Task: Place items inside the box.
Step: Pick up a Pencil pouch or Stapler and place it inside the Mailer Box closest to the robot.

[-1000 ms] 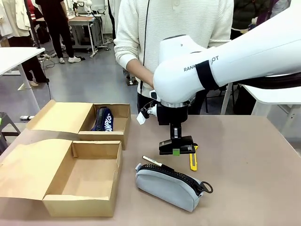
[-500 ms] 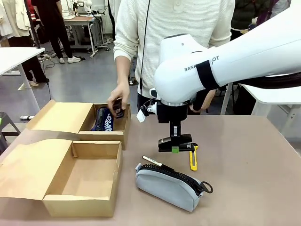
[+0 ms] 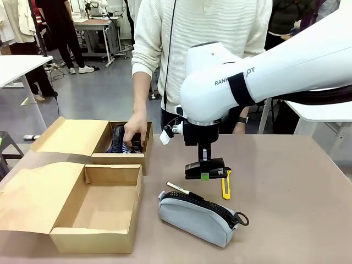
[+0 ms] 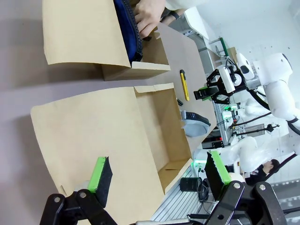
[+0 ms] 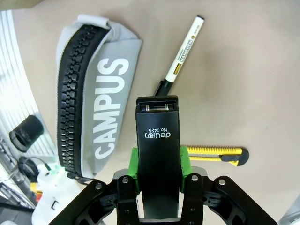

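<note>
Box (image 3: 93, 240) sits open on the left side of the tabletop (image 3: 291, 214). Grey pouch (image 3: 195, 219) lies to its right. Right end effector (image 3: 204, 176) pinches a black stapler (image 3: 213, 166) near the yellow knife (image 3: 226, 188) and white marker (image 3: 180, 190). Left end effector (image 4: 159, 174) is spread wide.

Lower left: wide brown cardboard box (image 3: 93, 241), on the tabletop (image 3: 297, 220).
Behind it: narrower brown cardboard box (image 3: 121, 159), a person's hand (image 3: 135, 132) inside.
Lower centre: grey zippered fabric pouch (image 3: 195, 219); white marker (image 3: 184, 191) just behind it.
Right of marker: yellow utility knife (image 3: 226, 188).
Above marker: black stapler (image 3: 206, 166), in the right gripper (image 3: 204, 177).
</note>
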You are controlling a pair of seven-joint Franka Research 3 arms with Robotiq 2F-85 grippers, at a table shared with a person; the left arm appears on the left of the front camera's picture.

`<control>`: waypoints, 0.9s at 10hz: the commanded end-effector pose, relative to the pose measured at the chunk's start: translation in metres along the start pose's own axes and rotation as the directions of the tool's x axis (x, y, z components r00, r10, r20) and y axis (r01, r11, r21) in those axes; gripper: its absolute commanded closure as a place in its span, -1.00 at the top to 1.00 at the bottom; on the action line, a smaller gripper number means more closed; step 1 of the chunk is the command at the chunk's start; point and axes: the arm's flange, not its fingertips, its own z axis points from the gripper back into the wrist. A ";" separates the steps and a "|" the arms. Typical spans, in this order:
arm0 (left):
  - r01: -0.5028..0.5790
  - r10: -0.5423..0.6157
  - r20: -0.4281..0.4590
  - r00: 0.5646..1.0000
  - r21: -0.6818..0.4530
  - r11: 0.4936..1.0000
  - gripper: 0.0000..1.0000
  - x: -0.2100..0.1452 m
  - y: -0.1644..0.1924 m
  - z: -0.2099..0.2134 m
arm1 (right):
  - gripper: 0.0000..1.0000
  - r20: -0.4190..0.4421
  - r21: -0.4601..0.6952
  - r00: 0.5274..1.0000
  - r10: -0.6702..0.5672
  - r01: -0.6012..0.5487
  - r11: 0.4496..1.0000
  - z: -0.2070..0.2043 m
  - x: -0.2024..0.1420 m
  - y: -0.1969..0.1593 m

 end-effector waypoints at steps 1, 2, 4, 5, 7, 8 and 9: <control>0.019 -0.019 0.019 1.000 -0.018 1.000 1.00 0.000 0.000 -0.001 | -1.00 -0.001 0.005 1.000 -0.004 0.004 1.000 0.003 -0.001 0.002; 0.019 -0.019 0.019 1.000 -0.018 1.000 1.00 0.000 0.000 -0.001 | -0.27 0.000 0.000 1.000 0.000 0.000 1.000 0.000 0.000 0.000; 0.019 -0.019 0.019 1.000 -0.018 1.000 1.00 0.000 0.000 -0.001 | -0.27 0.021 0.086 0.997 -0.073 0.071 0.994 0.020 0.009 0.041; 0.019 -0.019 0.019 1.000 -0.018 1.000 1.00 0.000 0.000 -0.001 | -0.27 0.003 0.173 0.988 -0.153 0.151 0.973 0.034 0.013 0.076; 0.019 -0.019 0.019 1.000 -0.018 1.000 1.00 0.000 0.000 -0.001 | -0.27 0.010 0.282 0.880 -0.475 0.453 0.846 0.057 0.033 0.150; 0.019 -0.019 0.019 1.000 -0.018 1.000 1.00 0.000 0.000 -0.001 | -0.27 0.006 0.318 0.804 -0.594 0.562 0.764 0.061 0.051 0.177; 0.019 -0.019 0.019 1.000 -0.018 1.000 1.00 0.000 0.000 -0.001 | -0.27 0.011 0.317 0.745 -0.667 0.630 0.709 0.062 0.082 0.201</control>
